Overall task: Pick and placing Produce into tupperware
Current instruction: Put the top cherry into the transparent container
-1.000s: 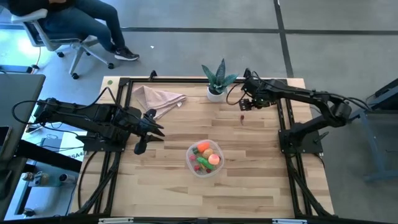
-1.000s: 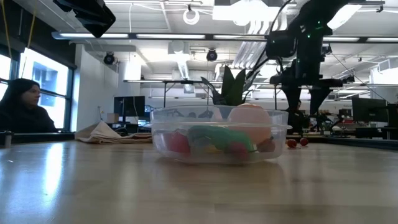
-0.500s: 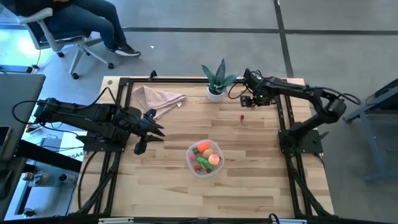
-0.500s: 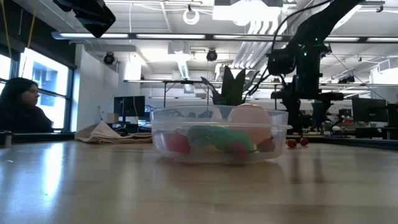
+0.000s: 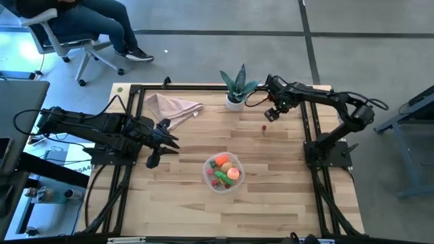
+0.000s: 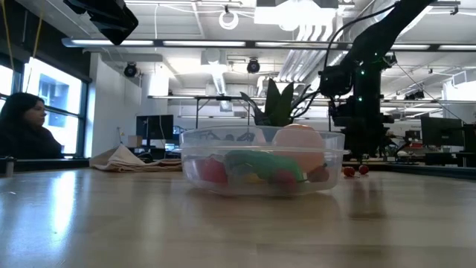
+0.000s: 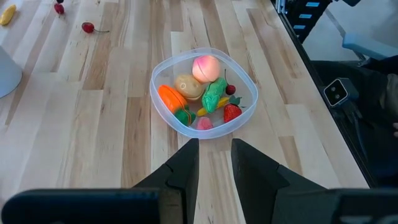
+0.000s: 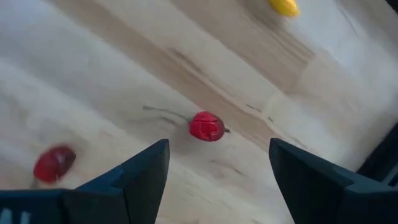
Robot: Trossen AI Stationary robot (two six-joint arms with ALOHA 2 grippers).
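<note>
Item: my right gripper [image 8: 217,162], fingers spread wide and empty, poised over the far right part of the bench [image 5: 285,183], near the potted plant [image 5: 236,88]. Item: one small red piece [image 8: 206,126], roundish, lying on the wood between my spread fingers and a little ahead of them; a thin stem runs off one side of it, so its only long axis is that stem line, lying roughly across the gap between my fingers; the body itself points no way I can name. Item: a second red piece [image 8: 55,163], apart from the first, beyond my finger on that side. Item: a yellow piece [image 8: 283,6], farther ahead, only partly in sight. Item: the tupperware [image 5: 223,173], mid-bench toward the near edge, well apart from these pieces, already holding a peach [image 7: 207,66], a carrot [image 7: 169,97], a green piece [image 7: 214,95] and smaller bits. Item: my left gripper [image 7: 214,165], fingers slightly parted and empty, waiting at the left side of the bench, facing the tub. Judgement: the right gripper is far nearer the loose red pieces; a straight descent should bracket the first.
</note>
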